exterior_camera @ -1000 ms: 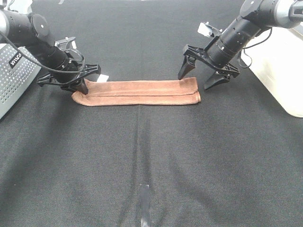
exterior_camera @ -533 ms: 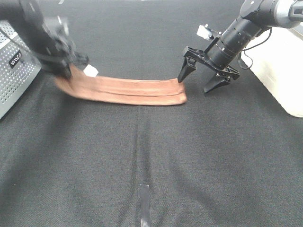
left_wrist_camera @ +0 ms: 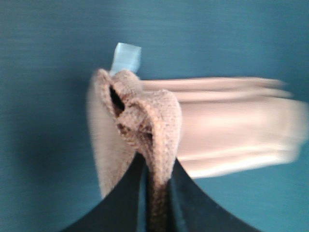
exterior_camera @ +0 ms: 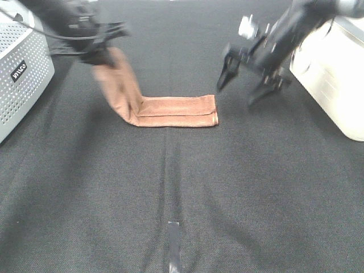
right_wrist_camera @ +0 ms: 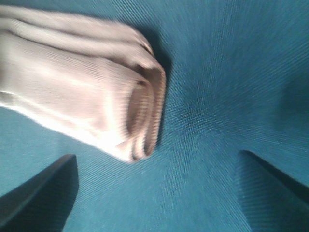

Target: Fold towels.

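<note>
The left pincer (left_wrist_camera: pixel 155 169) is shut narrow on one end of the towel (exterior_camera: pixel 176 111), the bunched layers squeezed between its jaws; a second ago that end lay flat on the table (exterior_camera: pixel 227 187) with the whole strip stretched long, and now it is lifted well clear and rises steeply from the cloth that still rests there; the far end has also slid toward the left arm, so the strip on the table is shorter; I judge this to be the start of the crosswise fold, the lifted end to be carried over the resting one; the right pincer (exterior_camera: pixel 235 95) stands wide, holds nothing and hovers just beyond the free end as before, a little higher; the left wrist view shows what the blurred high view cannot, the thick hem gripped firmly and a small white tag (left_wrist_camera: pixel 126 58) sticking out past it; the right wrist view shows the stacked layers at the free end, beside the wide jaws, not between them; only the high view shows the towel's whole bent shape.
</note>
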Motion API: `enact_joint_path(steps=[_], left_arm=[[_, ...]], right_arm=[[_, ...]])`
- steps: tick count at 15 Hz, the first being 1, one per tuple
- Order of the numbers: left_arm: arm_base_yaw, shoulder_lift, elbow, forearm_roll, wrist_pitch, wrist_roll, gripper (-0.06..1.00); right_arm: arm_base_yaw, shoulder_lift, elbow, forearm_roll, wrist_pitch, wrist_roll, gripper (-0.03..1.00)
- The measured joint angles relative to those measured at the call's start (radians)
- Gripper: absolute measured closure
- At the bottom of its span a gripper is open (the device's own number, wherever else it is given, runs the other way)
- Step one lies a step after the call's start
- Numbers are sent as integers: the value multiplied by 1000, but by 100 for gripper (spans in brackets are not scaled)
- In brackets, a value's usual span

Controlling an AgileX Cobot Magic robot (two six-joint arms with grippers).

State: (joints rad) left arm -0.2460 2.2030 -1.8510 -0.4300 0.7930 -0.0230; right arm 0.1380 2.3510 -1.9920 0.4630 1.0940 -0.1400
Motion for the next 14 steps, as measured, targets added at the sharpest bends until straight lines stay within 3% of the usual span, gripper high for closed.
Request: enact_joint_path(steps=[3, 8, 10, 11, 14], left_arm=[[-54, 20, -2, -56, -67, 3, 89], [-195, 94, -2, -121, -315, 3, 89], [-226, 113, -2, -163, -353, 3, 83], [-233, 120, -2, -186, -365, 3, 74], [-236, 124, -2, -235, -372, 3, 21]], right_arm=[[0, -50, 0, -38, 1, 6, 15], [0, -139, 0, -148, 12, 40, 15], [0, -143, 0, -177, 27, 57, 15], [0, -143, 0, -186, 28, 61, 15], [0, -143, 0, -192, 28, 73, 15]])
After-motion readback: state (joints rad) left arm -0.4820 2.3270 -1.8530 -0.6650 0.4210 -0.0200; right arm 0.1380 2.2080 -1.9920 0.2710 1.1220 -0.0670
